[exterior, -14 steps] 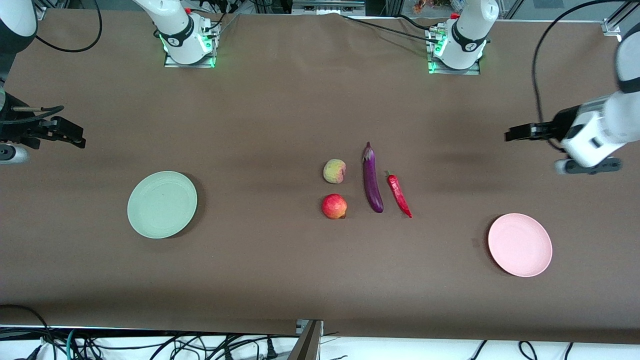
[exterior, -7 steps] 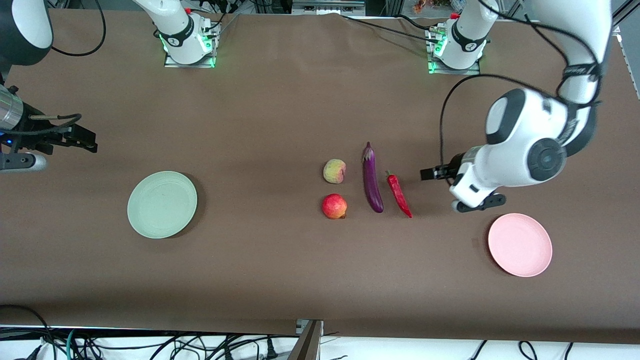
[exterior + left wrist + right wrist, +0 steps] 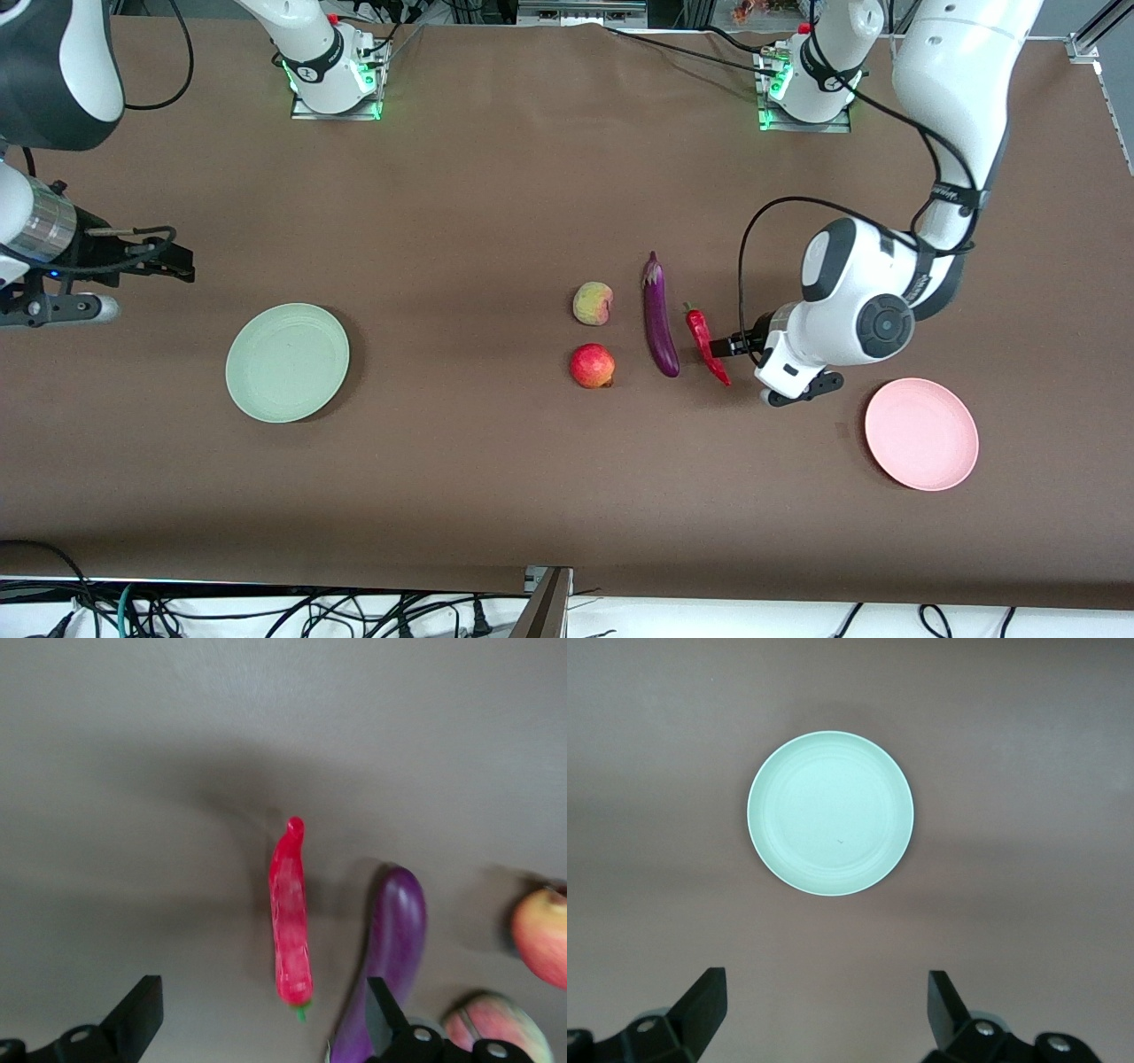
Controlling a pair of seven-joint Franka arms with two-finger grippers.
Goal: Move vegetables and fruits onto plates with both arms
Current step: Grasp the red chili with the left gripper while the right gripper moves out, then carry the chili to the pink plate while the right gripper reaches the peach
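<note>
A red chili pepper (image 3: 706, 344) and a purple eggplant (image 3: 659, 316) lie side by side mid-table, with a pale peach-like fruit (image 3: 593, 304) and a red apple (image 3: 592, 366) beside them. My left gripper (image 3: 728, 344) is open over the table right beside the chili. In the left wrist view the chili (image 3: 291, 917) has its green stem end between that gripper's (image 3: 261, 992) fingers, with the eggplant (image 3: 390, 957) beside it. My right gripper (image 3: 180, 262) hangs open near the mint green plate (image 3: 287, 362), which shows whole in the right wrist view (image 3: 830, 812) ahead of that gripper (image 3: 827, 988). The pink plate (image 3: 921, 433) holds nothing.
The apple (image 3: 542, 935) and peach-like fruit (image 3: 496, 1028) show at the edge of the left wrist view. Both arm bases (image 3: 332, 75) stand along the farthest table edge. Cables hang below the table's near edge (image 3: 266, 611).
My left arm has swung in from its end of the table and come down beside the chili. My right gripper has drifted a little toward the green plate. Nothing on the table moved.
</note>
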